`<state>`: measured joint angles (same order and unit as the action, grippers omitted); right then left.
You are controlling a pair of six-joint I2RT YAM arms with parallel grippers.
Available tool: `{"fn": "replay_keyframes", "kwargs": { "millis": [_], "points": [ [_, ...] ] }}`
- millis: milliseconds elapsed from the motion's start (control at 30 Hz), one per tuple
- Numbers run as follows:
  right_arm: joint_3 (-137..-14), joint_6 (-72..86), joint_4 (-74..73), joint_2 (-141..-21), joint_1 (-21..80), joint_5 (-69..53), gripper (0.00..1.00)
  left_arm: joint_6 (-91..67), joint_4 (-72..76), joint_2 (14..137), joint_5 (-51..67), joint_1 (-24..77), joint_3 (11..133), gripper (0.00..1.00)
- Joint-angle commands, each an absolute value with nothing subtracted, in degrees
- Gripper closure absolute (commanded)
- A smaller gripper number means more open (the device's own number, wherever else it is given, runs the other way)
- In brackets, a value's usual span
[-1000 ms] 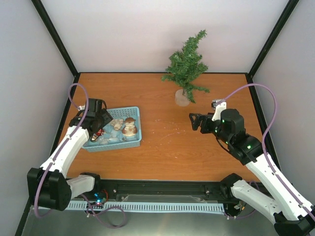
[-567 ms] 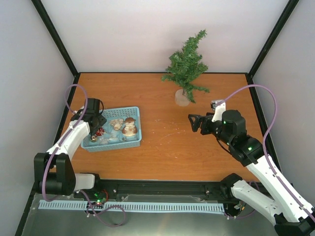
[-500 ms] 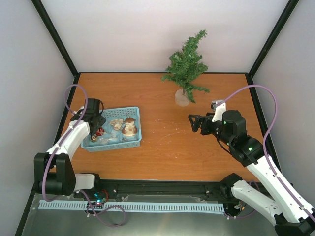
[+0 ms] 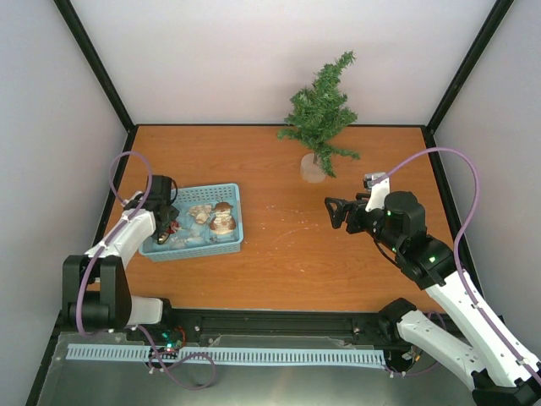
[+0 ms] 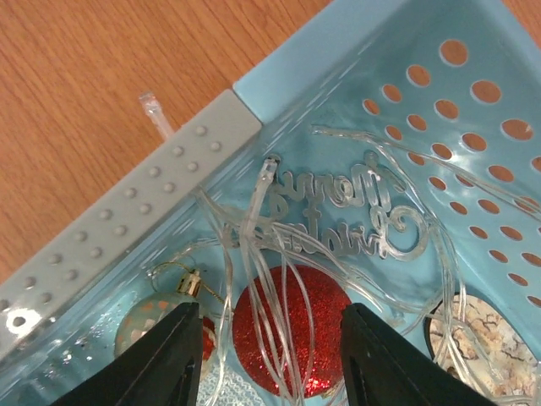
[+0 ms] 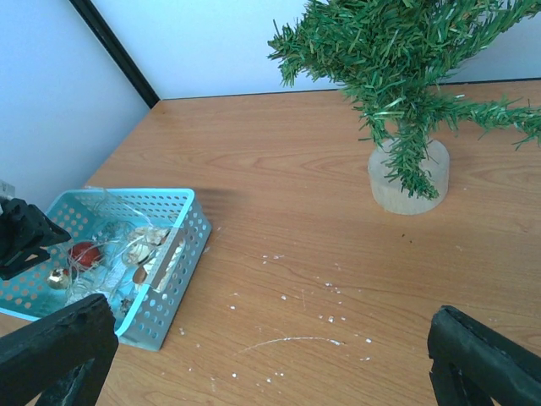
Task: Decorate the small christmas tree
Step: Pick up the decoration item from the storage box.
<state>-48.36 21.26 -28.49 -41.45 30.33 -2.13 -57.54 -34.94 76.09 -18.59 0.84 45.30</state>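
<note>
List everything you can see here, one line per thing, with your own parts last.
table: one, orange-brown wood, under everything
small christmas tree: one, dark green on a pale round base, far middle of the table
basket: one, light blue, left side of the table
red ball: one, glittery red, in the basket
pale ball: one, gold cap, left of the red ball
Merry Christmas sign: one, clear, on the basket floor
clear cord: one tangle, looped over the red ball
brown ornaments: at least two, pale brown, right half of the basket
grey studded strip: one, at the basket's rim
left gripper: black, astride the red ball, grip unclear
right gripper: black, open, above the table's right half
</note>
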Motion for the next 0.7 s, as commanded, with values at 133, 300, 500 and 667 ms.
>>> {"fn": "replay_keyframes", "kwargs": {
  "millis": [133, 300, 500, 667],
  "points": [
    [-47.99, 19.21, -28.4, -40.63, 30.85, -0.98, 0.0, -60.09, -30.74, 79.13, -17.58, 0.28, 44.81, 0.58],
    [-48.33, 18.44, -29.16, -39.64, 30.85, 0.05, 0.0, -60.5, -30.77, 78.78, -18.29, 0.22, 45.41, 0.86],
    [-47.59, 18.78, -28.26, -37.58, 30.85, 1.17, 0.01, -60.4, -34.9, 74.83, -18.6, 0.22, 48.56, 0.99],
    [-48.14, 21.39, -26.66, -37.16, 30.85, 3.97, 0.03, -56.65, -36.75, 68.03, -17.73, 0.22, 52.64, 0.99]
  ]
}}
